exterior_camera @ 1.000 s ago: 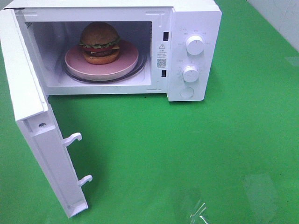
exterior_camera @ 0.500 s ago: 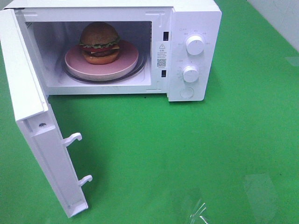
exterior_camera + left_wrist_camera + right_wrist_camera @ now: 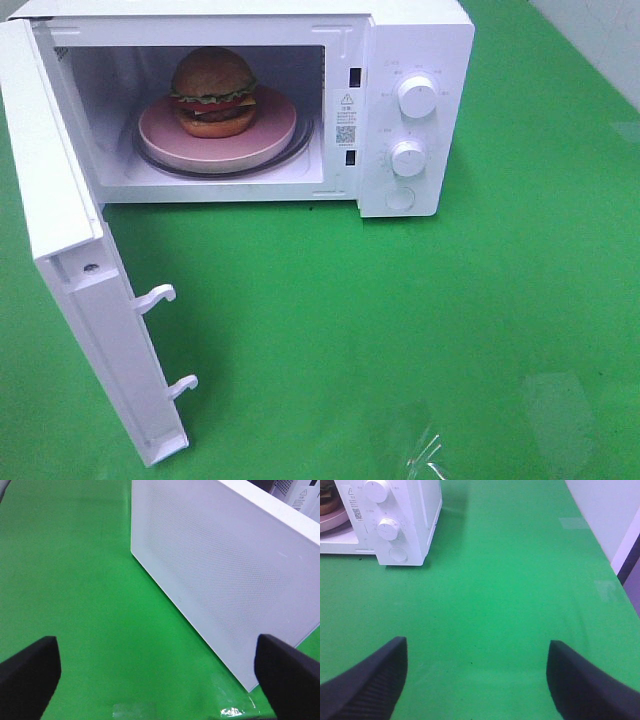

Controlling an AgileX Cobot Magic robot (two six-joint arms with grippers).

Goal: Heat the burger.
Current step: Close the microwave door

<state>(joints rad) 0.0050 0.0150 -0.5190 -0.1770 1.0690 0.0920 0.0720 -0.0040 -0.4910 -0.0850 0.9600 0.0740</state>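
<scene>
**Mara:** Where were the two grippers then?

**Iven:** Nearest of all, and both out of the overhead view. The left gripper had its jaws spread wide with nothing between them, facing the outer side of the door. The right gripper was parted and empty too, over bare green table.

**Mara:** And the door?

**Iven:** Seen from above, it stood swung out toward seven o'clock, hinged at the microwave's nine o'clock edge, with both latch hooks showing.

**Mara:** So closing it was the step?

**Iven:** That was his reading. The burger already sat on the pink plate inside the oven, at about eleven o'clock.

**Mara:** How would it close well?

**Iven:** By pressing the door's outer face near its free edge, far from the hinge, and following the arc round. A steady push, he judged, would seat the hooks in the slots without shoving the oven back. Beyond that, at one o'clock, the knobs waited untouched.
</scene>
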